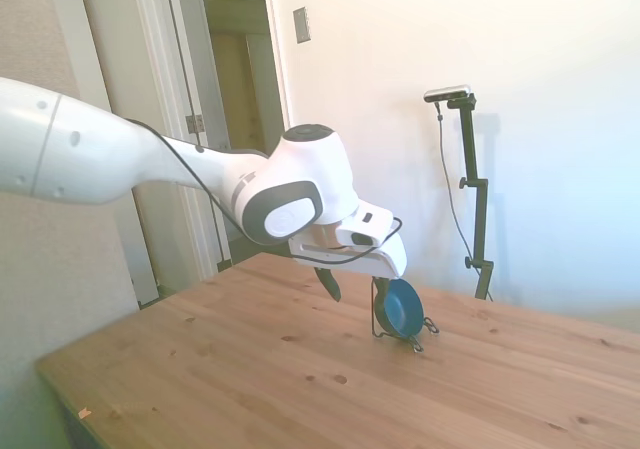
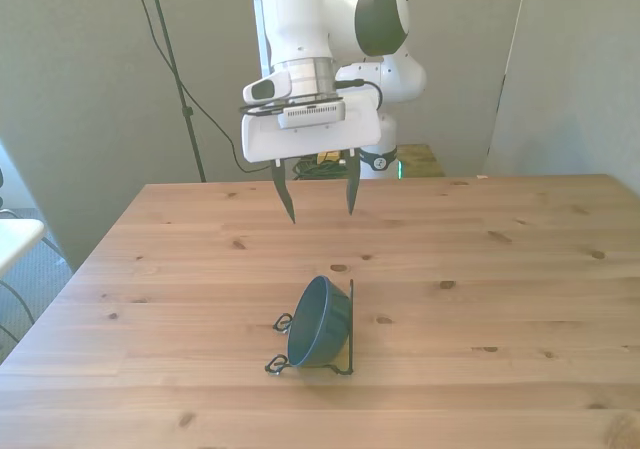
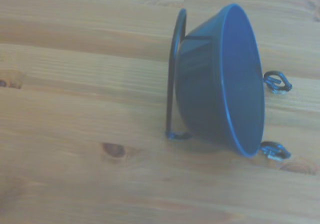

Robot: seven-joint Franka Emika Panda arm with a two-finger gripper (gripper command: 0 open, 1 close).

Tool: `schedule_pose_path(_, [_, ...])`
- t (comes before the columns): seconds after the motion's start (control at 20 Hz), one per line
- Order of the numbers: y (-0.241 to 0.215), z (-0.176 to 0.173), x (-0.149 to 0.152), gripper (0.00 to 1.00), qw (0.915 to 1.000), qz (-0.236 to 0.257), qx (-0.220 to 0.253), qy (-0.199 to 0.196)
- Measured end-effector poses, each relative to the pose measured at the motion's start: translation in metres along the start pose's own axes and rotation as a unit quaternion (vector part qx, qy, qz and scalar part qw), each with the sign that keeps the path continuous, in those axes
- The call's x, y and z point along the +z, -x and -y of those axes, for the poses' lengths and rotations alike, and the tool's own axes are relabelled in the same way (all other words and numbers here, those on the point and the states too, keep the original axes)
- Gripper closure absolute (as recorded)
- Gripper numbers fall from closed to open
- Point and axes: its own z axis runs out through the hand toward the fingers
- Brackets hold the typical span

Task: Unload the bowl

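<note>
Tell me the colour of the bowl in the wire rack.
Plain dark blue-teal bowl, clearest in the wrist view.

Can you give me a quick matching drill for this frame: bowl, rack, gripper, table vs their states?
Column 1:
1. bowl
2. wire rack
3. gripper
4. table

Column 2:
A. open, above the tabletop, holding nothing
B. thin, black, standing on the wood
C. dark blue, tipped on its side, propped in the rack
D. light knotty wood

Pairs: 1-C, 2-B, 3-A, 4-D
</note>
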Motion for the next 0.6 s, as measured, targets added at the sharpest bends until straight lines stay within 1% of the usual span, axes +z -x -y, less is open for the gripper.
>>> schedule_pose_path(0.1, [-0.016, -0.003, 0.008, 0.00, 0.9999, 0.004, -0.014, -0.006])
schedule_pose_path(0.35, [-0.051, -0.008, 0.024, 0.00, 0.9965, 0.027, -0.067, -0.043])
schedule_pose_path(0.45, [-0.062, -0.010, 0.034, 0.00, 0.9935, 0.041, -0.089, -0.057])
schedule_pose_path(0.6, [-0.075, -0.010, 0.049, 0.00, 0.9860, 0.060, -0.133, -0.081])
